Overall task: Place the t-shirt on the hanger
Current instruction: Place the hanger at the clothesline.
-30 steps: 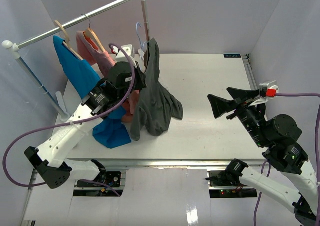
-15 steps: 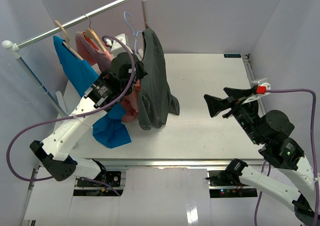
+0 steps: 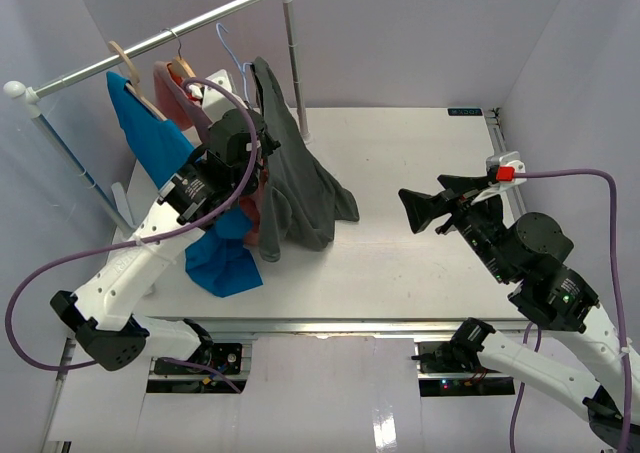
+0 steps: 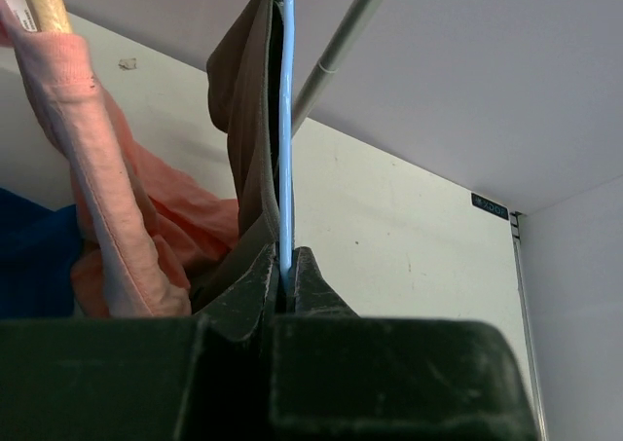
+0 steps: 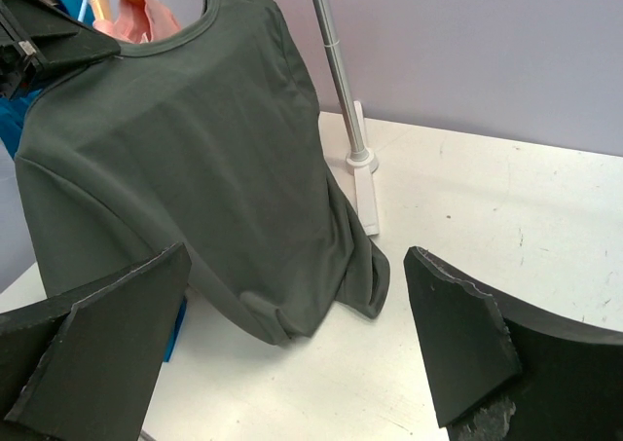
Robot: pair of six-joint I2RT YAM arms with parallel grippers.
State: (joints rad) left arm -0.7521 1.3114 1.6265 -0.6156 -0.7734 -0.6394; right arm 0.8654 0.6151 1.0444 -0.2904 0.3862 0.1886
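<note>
Treat the t-shirt (image 3: 300, 188) as light, limp cloth that may slide on thin wire; take hold of the hanger (image 4: 285, 120), not the fabric. The left gripper (image 4: 287, 266) is clamped on the hanger's blue wire and holds the garment raised near the far-left corner of the counter (image 3: 420, 143). The right gripper (image 5: 297, 266) is spread wide and holds nothing. The shirt is dark charcoal and unevenly draped, with its hem bunched low.

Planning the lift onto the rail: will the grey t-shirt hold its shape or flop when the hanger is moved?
Probably floppy: the t-shirt drapes in soft folds, its lower edge curled. Likely light: the thin hanger carries it without bending. It may swing: the left gripper grips just its wire.
</note>
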